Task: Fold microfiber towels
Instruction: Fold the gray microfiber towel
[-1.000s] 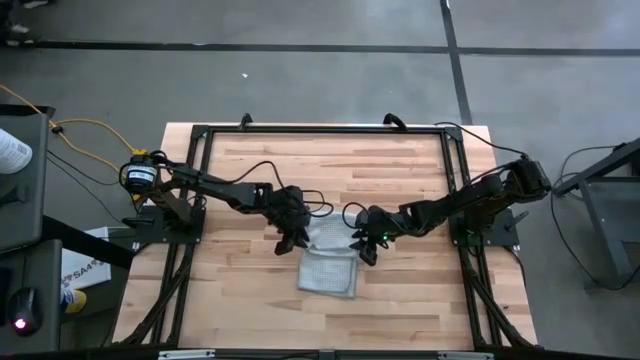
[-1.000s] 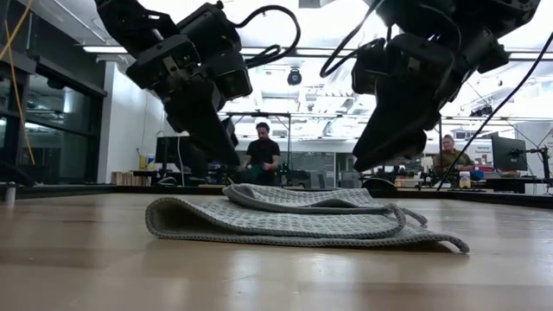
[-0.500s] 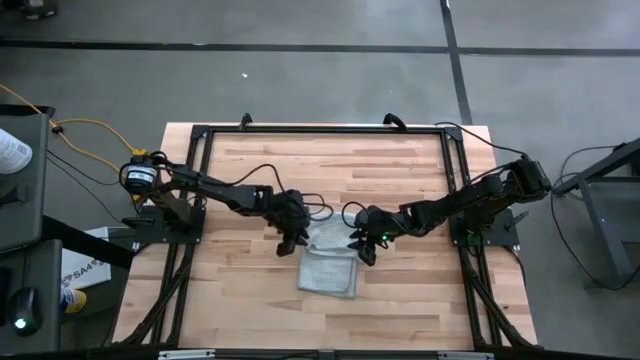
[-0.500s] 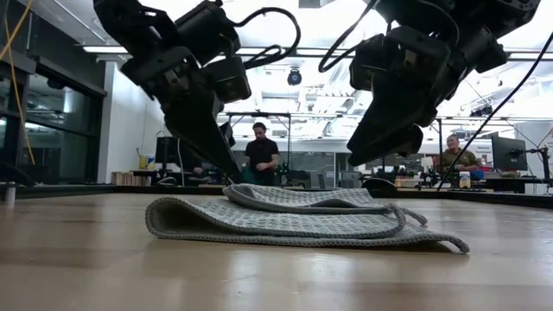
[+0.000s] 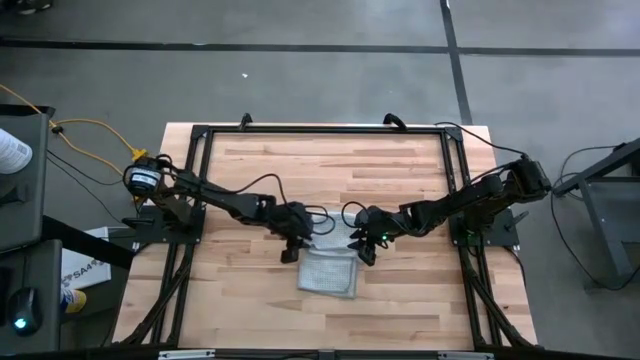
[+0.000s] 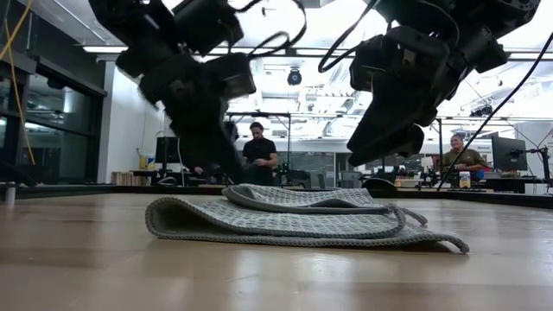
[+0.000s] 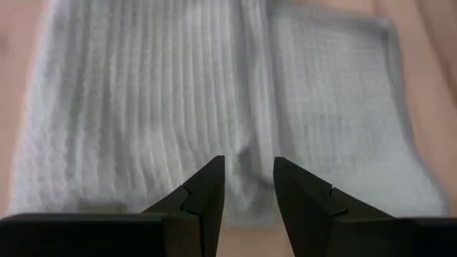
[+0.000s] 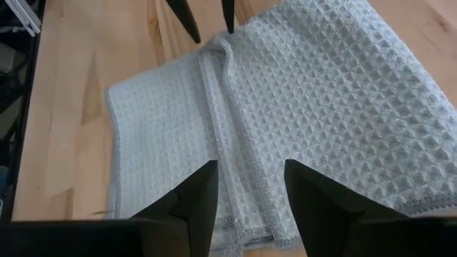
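Observation:
The light grey-blue microfiber towel [image 5: 330,270] lies folded on the wooden table, a smaller upper layer [image 6: 302,199] resting on the lower one [image 6: 285,226]. My left gripper [image 5: 292,250] hovers open just over the towel's left edge, its fingers [image 7: 203,193] slanting down above the ribbed cloth [image 7: 164,93]. My right gripper [image 5: 364,252] hangs open above the towel's far right part, with the cloth [image 8: 328,93] spread beyond its fingers [image 8: 196,196]. The left gripper's fingertips [image 8: 187,21] show across the towel in the right wrist view. Neither gripper has anything between its fingers.
A black frame [image 5: 320,130] runs around the tabletop, and cables trail behind both arms. Bare wood [image 5: 400,180] lies on the far side of the towel and toward the near edge [image 5: 330,325]. People [image 6: 262,151] sit in the room beyond the table.
My left gripper has swung a little toward the table's near edge, alongside the towel's left edge, and has turned at the wrist; it stays open. The towel lies as before.

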